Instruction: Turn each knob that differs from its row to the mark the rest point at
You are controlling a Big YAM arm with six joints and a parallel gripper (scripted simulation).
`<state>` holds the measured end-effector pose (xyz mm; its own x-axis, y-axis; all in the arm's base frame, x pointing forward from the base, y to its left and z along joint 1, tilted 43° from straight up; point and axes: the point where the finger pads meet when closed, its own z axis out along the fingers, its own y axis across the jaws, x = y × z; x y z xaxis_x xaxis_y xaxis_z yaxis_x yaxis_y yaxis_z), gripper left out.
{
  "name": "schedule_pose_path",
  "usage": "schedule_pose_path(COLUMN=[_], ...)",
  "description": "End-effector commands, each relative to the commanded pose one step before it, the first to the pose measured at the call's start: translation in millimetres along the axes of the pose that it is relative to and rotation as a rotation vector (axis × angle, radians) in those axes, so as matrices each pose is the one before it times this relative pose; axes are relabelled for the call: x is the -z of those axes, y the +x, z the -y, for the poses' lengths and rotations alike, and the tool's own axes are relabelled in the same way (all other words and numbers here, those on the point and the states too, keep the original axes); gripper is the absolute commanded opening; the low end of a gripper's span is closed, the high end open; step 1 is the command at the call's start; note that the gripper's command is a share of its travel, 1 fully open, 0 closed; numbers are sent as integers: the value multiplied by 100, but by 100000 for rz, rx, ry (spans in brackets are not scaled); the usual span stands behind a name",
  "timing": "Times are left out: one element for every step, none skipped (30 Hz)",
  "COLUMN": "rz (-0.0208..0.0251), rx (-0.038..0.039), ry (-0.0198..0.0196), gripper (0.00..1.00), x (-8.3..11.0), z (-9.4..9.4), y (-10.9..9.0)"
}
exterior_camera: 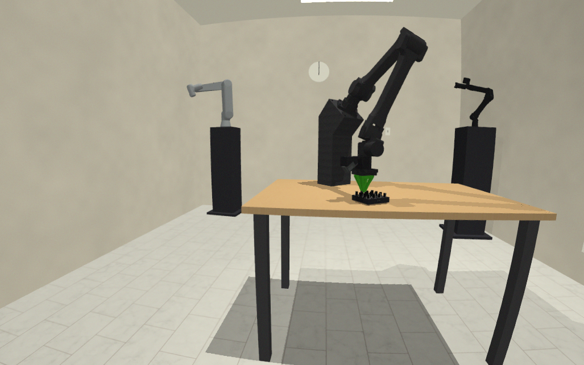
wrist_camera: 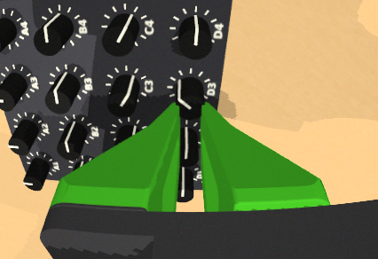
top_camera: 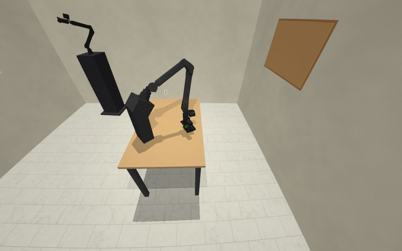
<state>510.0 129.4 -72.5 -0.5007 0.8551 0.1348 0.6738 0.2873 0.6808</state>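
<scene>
Here's the black arm, reaching up to one o'clock off its dark pedestal (exterior_camera: 330,149) and folding back down, green fingers (exterior_camera: 364,182) pointing at six o'clock, right at the knob box (exterior_camera: 369,200) on the wooden table (exterior_camera: 303,204)! A grey arm (exterior_camera: 227,99) stands at nine o'clock, another black arm (exterior_camera: 482,103) at three, and a round clock (exterior_camera: 318,71) hangs up near twelve.

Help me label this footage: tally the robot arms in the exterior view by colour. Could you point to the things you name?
Black: 2, the table arm (top_camera: 187,87) (exterior_camera: 389,92) and the arm on the right pedestal (top_camera: 81,25) (exterior_camera: 490,94)
Grey: 1, the left arm (exterior_camera: 227,99)
Total: 3
</scene>
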Motion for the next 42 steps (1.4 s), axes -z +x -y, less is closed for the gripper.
schedule_pose_path(rz=[3553,0,0,0,0,0,0,0,0,0,0,1,-1,0,0,0,0,97,0,0,0,0,0,0,0,0,0,0,0,0,0,0,0,0,9,0,2,-251,-408,-48,10,0], rx=[-8595,-872,-802,-734,-667,-602,-538,-477,-418,-362,-308,-259,-211,-169,-131,0,0,-151,-67,-42,-23,-10,-2,0,0,0,0,0,0,0,0,0,0,0,-6,0,-2,221,300,342,81,4], ry=[2015,3,3,3,2,2,2,2,2,1,1,1,2,-1,1,0,0,11,0,0,0,0,0,0,0,0,0,0,0,0,0,0,0,0,1,0,0,65,55,-277,-122,1], gripper=[3,3,3,3,3,3,3,3,3,3,3,3,3,3,3,3,3,3,3,3,3,3,3,3,3,3,3,3,3,3,3,3,3,3,3,18,18,18,18,18,18,18], x=[-22,0,0,0,0,0,0,0,0,0,0,0,0,0,0,0,0,-6,0,0,0,0,0,0,0,0,0,0,0,0,0,0,0,0,0,0,0,-43,-47,65,32,0], z=[1130,1,1,1,1,1,1,1,1,1,0,0,1,-1,1,0,0,10,0,0,0,0,0,0,0,0,0,0,0,0,0,0,0,0,0,0,0,3,-1,-150,-63,1], y=[-1458,0,0,0,0,0,0,0,0,0,0,-1,1,0,0,0,0,-19,0,0,0,0,0,0,0,0,0,0,0,0,0,0,0,0,-2,0,-1,161,199,60,6,0])
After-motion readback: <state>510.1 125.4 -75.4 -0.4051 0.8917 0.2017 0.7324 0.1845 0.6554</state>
